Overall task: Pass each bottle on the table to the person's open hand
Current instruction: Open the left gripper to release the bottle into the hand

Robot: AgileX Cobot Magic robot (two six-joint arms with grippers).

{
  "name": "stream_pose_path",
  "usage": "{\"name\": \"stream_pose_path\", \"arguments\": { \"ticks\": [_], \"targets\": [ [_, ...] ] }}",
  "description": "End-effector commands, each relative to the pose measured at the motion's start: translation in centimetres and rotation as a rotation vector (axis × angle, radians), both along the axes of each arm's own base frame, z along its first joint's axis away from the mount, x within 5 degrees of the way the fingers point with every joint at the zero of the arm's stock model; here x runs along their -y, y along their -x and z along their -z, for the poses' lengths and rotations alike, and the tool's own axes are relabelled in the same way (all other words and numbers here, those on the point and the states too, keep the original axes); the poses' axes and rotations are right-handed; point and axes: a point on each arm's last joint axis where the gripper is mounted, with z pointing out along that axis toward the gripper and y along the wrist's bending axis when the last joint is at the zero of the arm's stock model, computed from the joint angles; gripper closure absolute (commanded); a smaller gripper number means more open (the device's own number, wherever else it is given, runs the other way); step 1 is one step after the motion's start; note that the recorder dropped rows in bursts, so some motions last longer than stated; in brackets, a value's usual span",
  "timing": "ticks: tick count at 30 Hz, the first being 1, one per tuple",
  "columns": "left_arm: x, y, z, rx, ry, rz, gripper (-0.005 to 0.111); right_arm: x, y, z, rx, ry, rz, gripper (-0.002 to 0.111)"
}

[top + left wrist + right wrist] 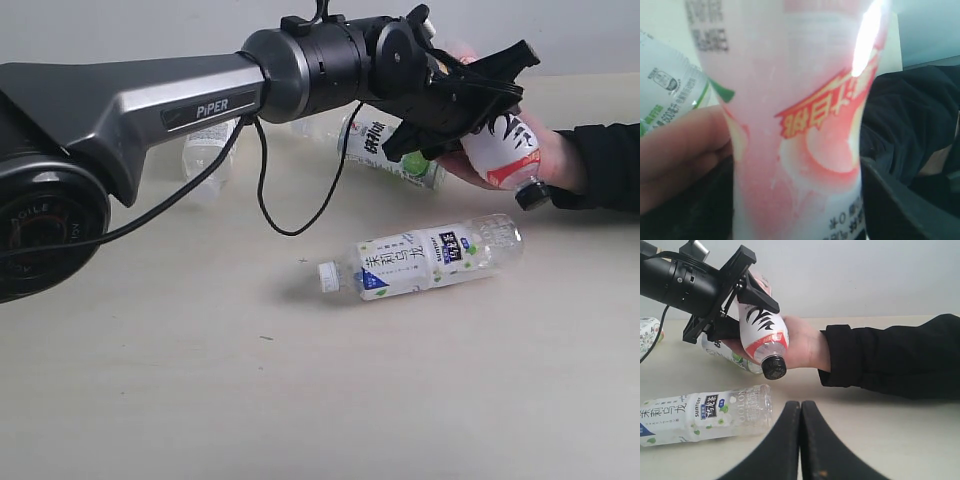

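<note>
Left pincer [468, 105] (arm outstretched) opens around 1 pink bottle [505, 150], seemingly resting in open hand [558, 157].

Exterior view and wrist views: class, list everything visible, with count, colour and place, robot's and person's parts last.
pink-white bottle: one, black cap, between the left gripper's open fingers, resting in the person's hand.
blue-white bottle: one, white cap, lying sideways on the table.
green-lime bottle: one, lying behind the left gripper, cap hidden.
white-label bottle: one, clear, behind the left arm, partly hidden.
table: one, pale beige.
cable: one, black, hanging from the left arm.
left gripper: one, black, open around the pink-white bottle.
right gripper: one, black, shut, empty.
person's hand: one, bare, open, black sleeve.
</note>
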Motion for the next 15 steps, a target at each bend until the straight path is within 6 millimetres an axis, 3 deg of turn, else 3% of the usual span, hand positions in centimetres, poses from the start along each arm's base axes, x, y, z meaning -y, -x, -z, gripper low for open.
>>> {"name": "stream_pose_path", "arguments": {
  "ticks": [1, 7, 15],
  "targets": [
    [-0.12, -0.02, 0.33, -0.02, -0.015, 0.006, 0.037, 0.03, 0.01, 0.08, 0.007, -0.001, 0.005, 0.108],
    [-0.12, -0.02, 0.33, -0.019, -0.016, 0.006, 0.025, 0.03, 0.01, 0.08, 0.007, -0.001, 0.005, 0.108],
    [-0.13, -0.01, 0.35, -0.015, -0.022, 0.012, 0.024, 0.03, 0.01, 0.08, 0.007, -0.001, 0.005, 0.108]
  ]
}}
